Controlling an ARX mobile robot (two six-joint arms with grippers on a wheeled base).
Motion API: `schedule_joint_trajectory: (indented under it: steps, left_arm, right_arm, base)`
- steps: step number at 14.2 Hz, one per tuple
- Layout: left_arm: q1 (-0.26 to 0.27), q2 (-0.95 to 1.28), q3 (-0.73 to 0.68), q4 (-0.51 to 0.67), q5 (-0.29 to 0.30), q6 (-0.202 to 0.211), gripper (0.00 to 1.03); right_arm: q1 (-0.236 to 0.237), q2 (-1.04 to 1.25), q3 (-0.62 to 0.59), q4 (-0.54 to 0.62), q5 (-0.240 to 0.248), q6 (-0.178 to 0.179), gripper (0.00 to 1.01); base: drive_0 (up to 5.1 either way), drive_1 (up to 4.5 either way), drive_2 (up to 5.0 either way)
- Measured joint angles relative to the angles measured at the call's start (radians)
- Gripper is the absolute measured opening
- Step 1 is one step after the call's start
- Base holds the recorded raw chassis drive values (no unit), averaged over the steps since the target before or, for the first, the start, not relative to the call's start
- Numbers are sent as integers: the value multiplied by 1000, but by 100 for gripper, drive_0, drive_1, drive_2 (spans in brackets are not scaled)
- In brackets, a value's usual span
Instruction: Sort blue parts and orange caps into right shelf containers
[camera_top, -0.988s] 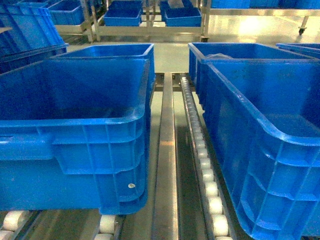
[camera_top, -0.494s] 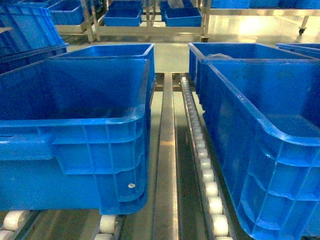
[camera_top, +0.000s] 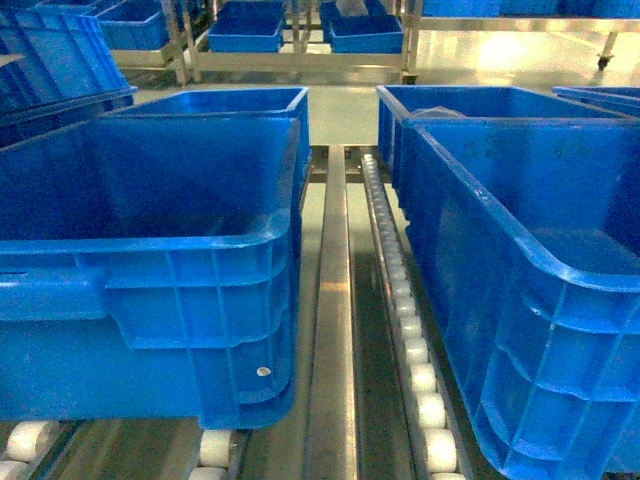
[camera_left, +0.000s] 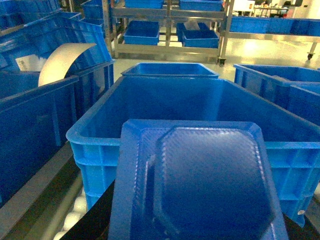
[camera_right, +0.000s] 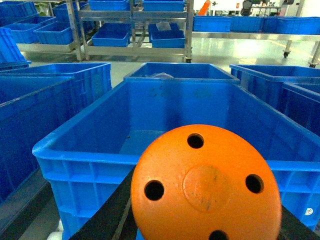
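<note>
Delivery is judged to be the step in hand — each wrist view is filled by a carried piece held just short of a blue crate. A blue part is seen close before the left wrist camera, in front of the left crate; an orange cap with four holes is seen before the right wrist camera, facing the right crate. The claws themselves are hidden behind the pieces, so their state cannot be told. Next, each piece is probably to be carried over the rim and released. No brand or readable writing can be made out — only a curled white sheet at left.
</note>
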Motion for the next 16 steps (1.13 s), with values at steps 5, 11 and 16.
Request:
schedule_joint_trajectory:
  steps: [5, 11, 16]
  left_arm:
    - [0, 0, 0, 0, 0, 0, 41]
    - [0, 0, 0, 0, 0, 0, 41]
    - [0, 0, 0, 0, 0, 0, 41]
  right_arm:
    - [0, 0, 0, 0, 0, 0, 44]
    - [0, 0, 0, 0, 0, 0, 44]
    - [0, 0, 0, 0, 0, 0, 44]
  base:
    - [0, 0, 0]
    - [0, 0, 0]
    - [0, 0, 0]
